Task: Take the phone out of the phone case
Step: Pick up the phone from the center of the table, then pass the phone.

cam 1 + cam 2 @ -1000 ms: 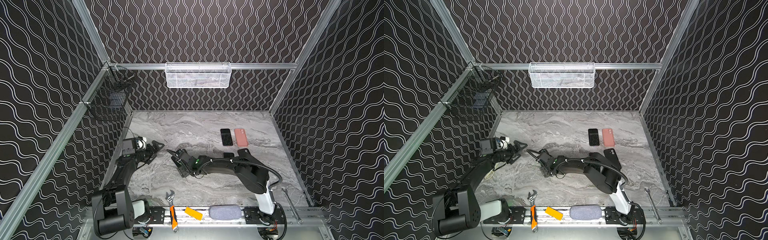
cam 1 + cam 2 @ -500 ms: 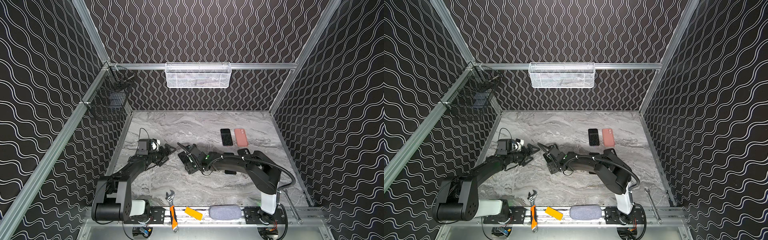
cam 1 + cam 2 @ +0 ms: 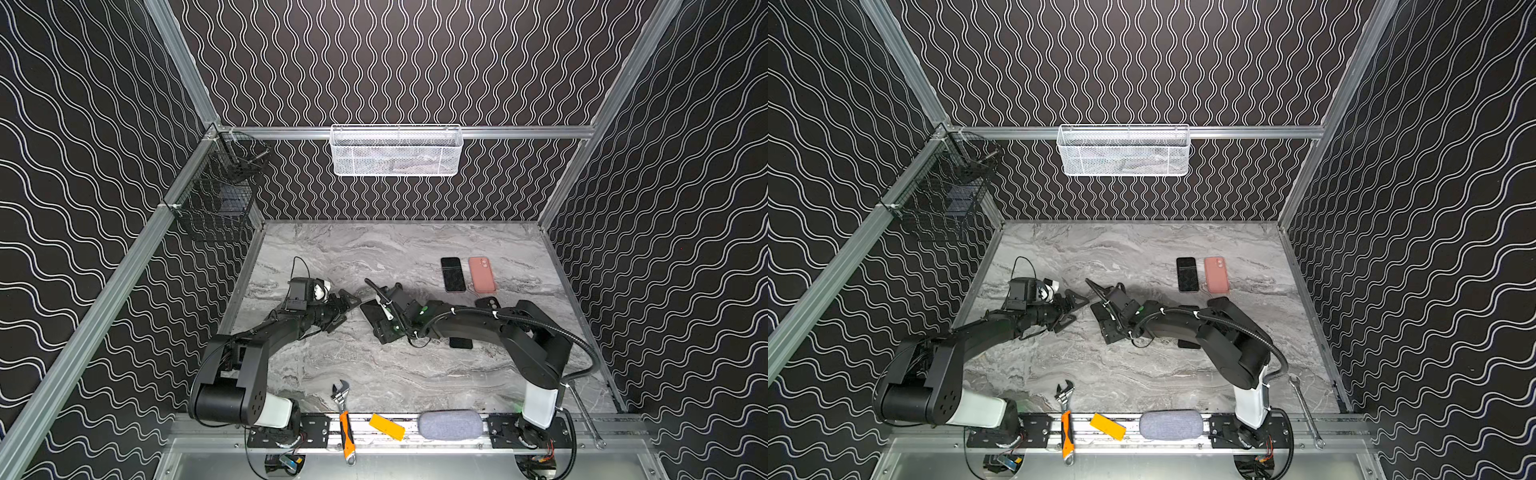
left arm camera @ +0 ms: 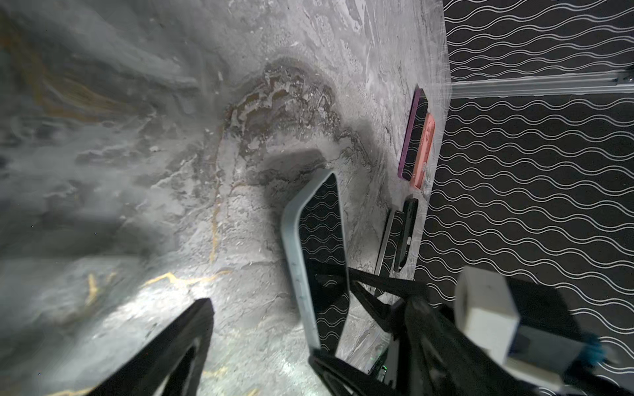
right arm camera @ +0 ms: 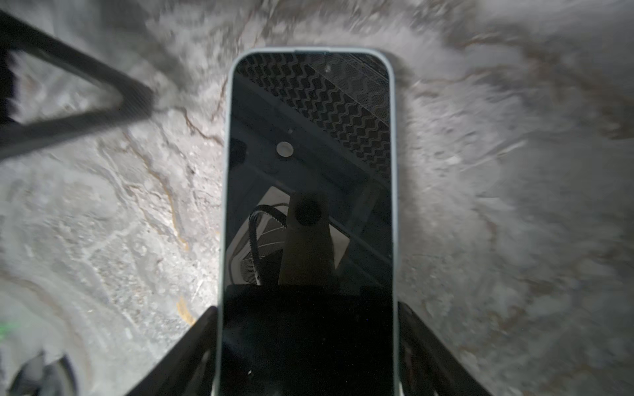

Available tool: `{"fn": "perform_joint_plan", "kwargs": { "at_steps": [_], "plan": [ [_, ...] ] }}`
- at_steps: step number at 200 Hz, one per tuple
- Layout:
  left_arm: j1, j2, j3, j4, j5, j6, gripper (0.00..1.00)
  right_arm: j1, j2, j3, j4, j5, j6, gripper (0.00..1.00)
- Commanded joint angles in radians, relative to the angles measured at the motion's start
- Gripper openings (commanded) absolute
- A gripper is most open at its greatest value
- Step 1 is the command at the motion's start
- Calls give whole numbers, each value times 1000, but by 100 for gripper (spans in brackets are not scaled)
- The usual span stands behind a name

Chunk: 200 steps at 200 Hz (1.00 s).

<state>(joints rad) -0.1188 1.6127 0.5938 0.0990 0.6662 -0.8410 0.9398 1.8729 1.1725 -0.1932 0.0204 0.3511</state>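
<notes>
Mid-table, my right gripper (image 5: 307, 310) pinches the phone (image 5: 308, 154) by its long sides, pale case (image 5: 224, 171) still on; my left gripper (image 3: 347, 311) hangs spread wide just off the free end. Worry: prying the rim there could twist everything out of my pinch.

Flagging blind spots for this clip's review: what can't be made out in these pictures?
- Cased phone: its held end and the right gripper's jaws run past the right wrist view's edge.
- Dark phone: mostly under the right arm, both top views.
- White basket: mesh blurs its contents in top views.
</notes>
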Motion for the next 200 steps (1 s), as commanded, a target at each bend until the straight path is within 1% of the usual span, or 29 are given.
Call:
{"fn": "perform_joint_plan", "kwargs": {
  "at_steps": [1, 39, 67, 82, 98, 115, 140, 200],
  "plan": [
    [-17, 17, -3, 85, 3, -38, 89, -11, -27, -4, 70, -54, 22, 56],
    [-53, 49, 0, 160, 7, -89, 83, -24, -53, -13, 91, -111, 47, 55],
    [-78, 67, 1, 223, 14, -135, 78, -24, -64, -10, 92, -120, 51, 55],
    [-90, 71, 3, 246, 15, -153, 70, -28, -71, -14, 98, -130, 56, 55],
    [-102, 75, 4, 263, 10, -169, 65, -30, -77, -12, 97, -140, 61, 55],
    [-112, 80, 4, 287, 10, -186, 53, -30, -81, -13, 101, -146, 64, 54],
    [-125, 92, 0, 323, 13, -214, 43, -30, -87, -13, 101, -148, 66, 54],
    [-146, 93, -6, 367, 7, -251, 29, -33, -97, -22, 100, -144, 66, 53]
  ]
}}
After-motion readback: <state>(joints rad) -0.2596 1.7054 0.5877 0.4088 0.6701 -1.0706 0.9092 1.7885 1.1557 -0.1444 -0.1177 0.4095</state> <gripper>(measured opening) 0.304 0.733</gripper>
